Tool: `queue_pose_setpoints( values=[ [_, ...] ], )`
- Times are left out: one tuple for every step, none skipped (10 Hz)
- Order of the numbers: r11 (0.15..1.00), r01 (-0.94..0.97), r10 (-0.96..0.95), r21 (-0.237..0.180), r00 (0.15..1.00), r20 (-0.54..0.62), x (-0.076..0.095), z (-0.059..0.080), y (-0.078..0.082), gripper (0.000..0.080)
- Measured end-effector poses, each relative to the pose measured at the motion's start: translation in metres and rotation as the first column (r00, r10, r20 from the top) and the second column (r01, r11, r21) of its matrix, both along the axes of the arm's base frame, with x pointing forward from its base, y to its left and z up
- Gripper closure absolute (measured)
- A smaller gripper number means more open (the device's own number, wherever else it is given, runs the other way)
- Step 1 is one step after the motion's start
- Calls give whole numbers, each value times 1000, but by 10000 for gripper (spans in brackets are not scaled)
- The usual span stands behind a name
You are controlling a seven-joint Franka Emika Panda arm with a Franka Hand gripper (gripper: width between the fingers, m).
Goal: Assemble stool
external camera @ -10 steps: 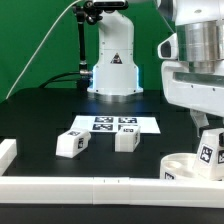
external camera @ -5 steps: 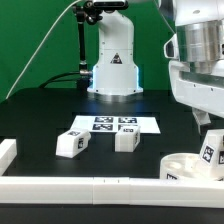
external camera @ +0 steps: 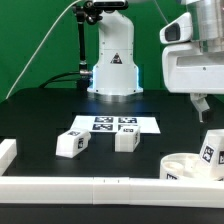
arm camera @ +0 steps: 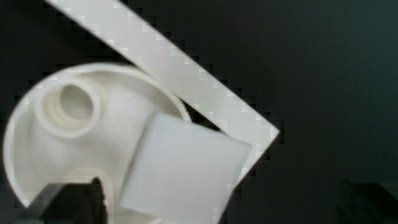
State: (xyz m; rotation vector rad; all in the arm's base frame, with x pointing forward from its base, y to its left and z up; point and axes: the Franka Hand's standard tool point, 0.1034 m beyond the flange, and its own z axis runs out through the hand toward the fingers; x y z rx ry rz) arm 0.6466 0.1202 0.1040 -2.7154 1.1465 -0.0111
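The round white stool seat (external camera: 180, 168) lies at the exterior view's right, behind the front rail. One tagged white leg (external camera: 212, 150) stands upright on it. Two more tagged legs (external camera: 70, 143) (external camera: 126, 139) lie loose on the black table near the marker board. My gripper (external camera: 200, 103) hangs just above the standing leg, open and empty. In the wrist view the seat (arm camera: 71, 100) with its round hole and the leg's flat top (arm camera: 187, 165) lie below the gripper (arm camera: 178, 212). Two dark fingers show clear of the leg.
The marker board (external camera: 115, 124) lies at the table's middle. A long white rail (external camera: 100, 186) runs along the front and shows in the wrist view (arm camera: 178, 70). A short rail (external camera: 8, 152) stands at the exterior view's left. The robot base (external camera: 112, 70) stands at the back.
My gripper has let go of the leg and risen straight up from it. The leg stays standing on the seat. The other parts have not moved.
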Motion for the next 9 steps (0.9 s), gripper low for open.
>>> queue_pose_setpoints(
  values=[
    [990, -140, 140, -19, 990, 23, 0, 0, -1, 150],
    [953, -299, 301, -46, 952, 47, 1, 0, -3, 150],
    [900, -429, 434, -76, 899, 60, 1, 1, -4, 150],
    [807, -580, 588, -109, 806, 68, 1, 0, -4, 150],
    [731, -671, 681, -123, 729, 72, -1, -1, -1, 150],
    [685, -716, 727, -133, 682, 76, -1, -1, 0, 150],
    [629, -764, 777, -145, 625, 78, -1, -2, -1, 150],
    [580, -800, 814, -155, 575, 79, -1, -2, -2, 150],
    [522, -836, 853, -168, 517, 77, -1, -2, -3, 150]
  ],
)
